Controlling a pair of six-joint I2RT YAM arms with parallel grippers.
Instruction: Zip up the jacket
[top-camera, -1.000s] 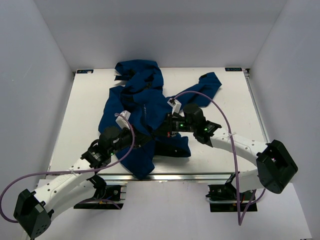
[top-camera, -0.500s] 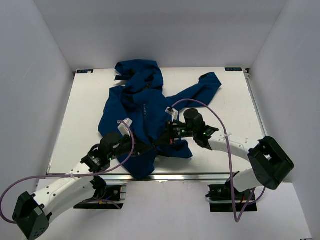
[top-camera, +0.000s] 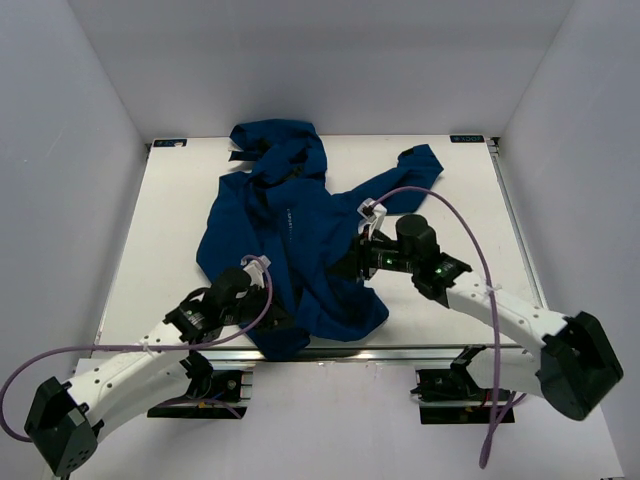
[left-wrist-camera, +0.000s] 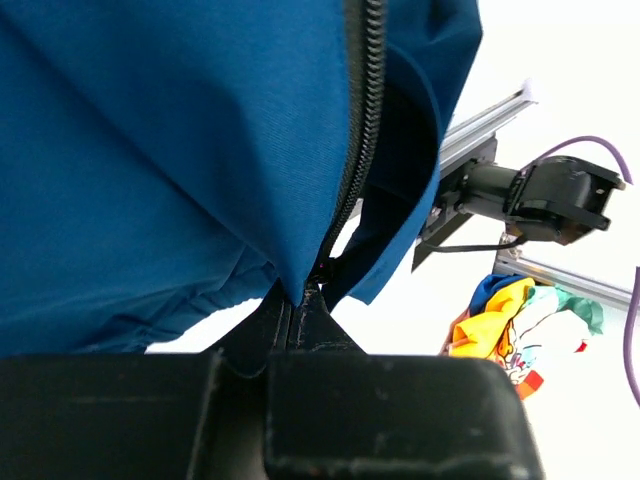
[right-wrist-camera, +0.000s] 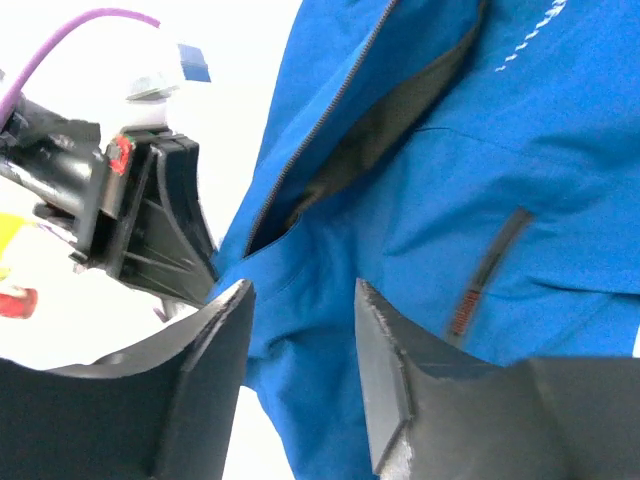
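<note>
The dark blue jacket (top-camera: 300, 225) lies spread on the white table (top-camera: 165, 220), hood at the far side, one sleeve reaching to the far right. My left gripper (top-camera: 270, 320) is shut on the jacket's bottom hem at the foot of the front zipper (left-wrist-camera: 365, 100), which runs away from the fingers (left-wrist-camera: 300, 300). My right gripper (top-camera: 353, 270) hovers open just above the jacket's right front panel (right-wrist-camera: 420, 200), nothing between its fingertips (right-wrist-camera: 232, 305). In the right wrist view the zipper (right-wrist-camera: 320, 130) is parted, showing black lining (right-wrist-camera: 375, 125); white lettering (right-wrist-camera: 530, 35) and a pocket zipper (right-wrist-camera: 490, 265) are visible.
The table's near edge carries an aluminium rail (top-camera: 400, 352) with the arm mounts below it. White walls enclose the table on three sides. A bundle of colourful cloth (left-wrist-camera: 505, 320) lies off the table beyond the rail. Purple cables (top-camera: 440, 205) loop from both wrists.
My right gripper has opened, let go of the jacket and drawn back to the right. The lower front panel now lies flatter over the lining. The left gripper stays shut on the hem.
</note>
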